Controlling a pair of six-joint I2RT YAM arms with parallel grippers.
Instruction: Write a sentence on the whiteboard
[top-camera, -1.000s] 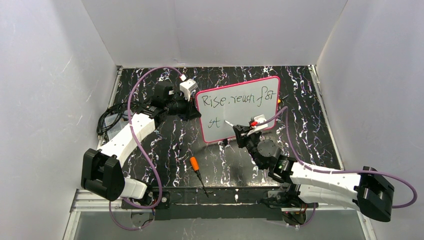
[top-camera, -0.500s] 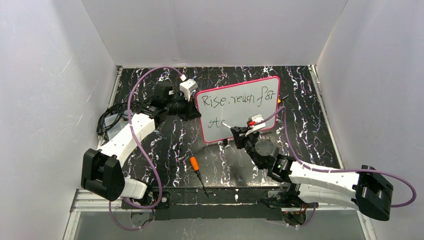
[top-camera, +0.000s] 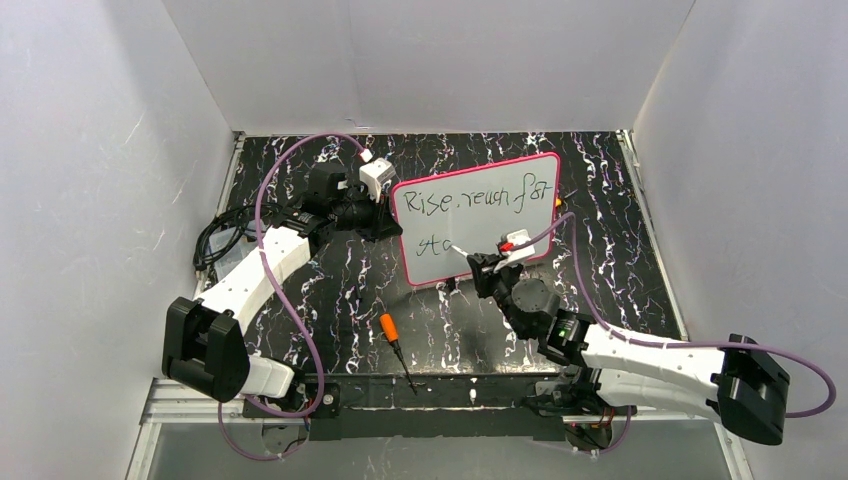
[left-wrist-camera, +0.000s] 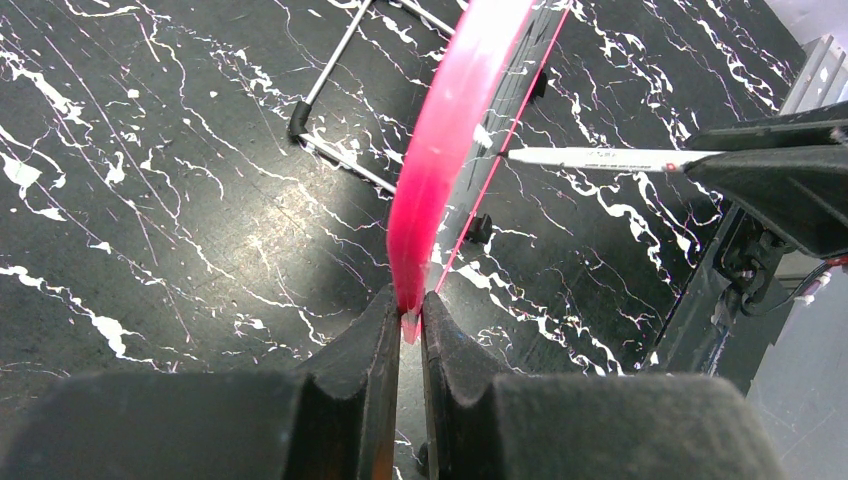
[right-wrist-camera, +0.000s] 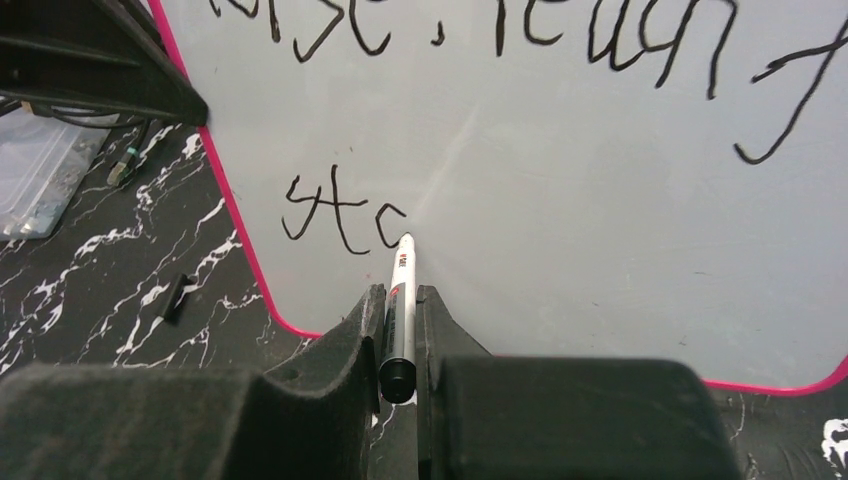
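While the overhead camera takes in the whole black marbled table (top-camera: 340, 290), the whiteboard (top-camera: 480, 225) stands propped toward the back centre. Its pink-red frame is tilted. The sentence (top-camera: 470, 195) reads roughly "Rise, reach for" across the top, with a few letters below it at the left.

The left gripper (left-wrist-camera: 410, 312) is closed on the board's left edge. Its wrist camera shows the two dark fingers pinching the pink frame edge-on, a detail too small to make out from above. That camera also shows a wire stand (left-wrist-camera: 335, 70) on the table behind the board.

The right gripper (right-wrist-camera: 397, 300) is clamped on a white marker (right-wrist-camera: 404, 262). Its own wrist camera shows the tip resting on the board just right of the letters "stc" in the second line. The left wrist view catches the same marker from the side, its point meeting the board's face.

Only the overhead view shows an orange-handled tool (top-camera: 389, 327) lying on the table near the front edge, well apart from the board and between the two arms.
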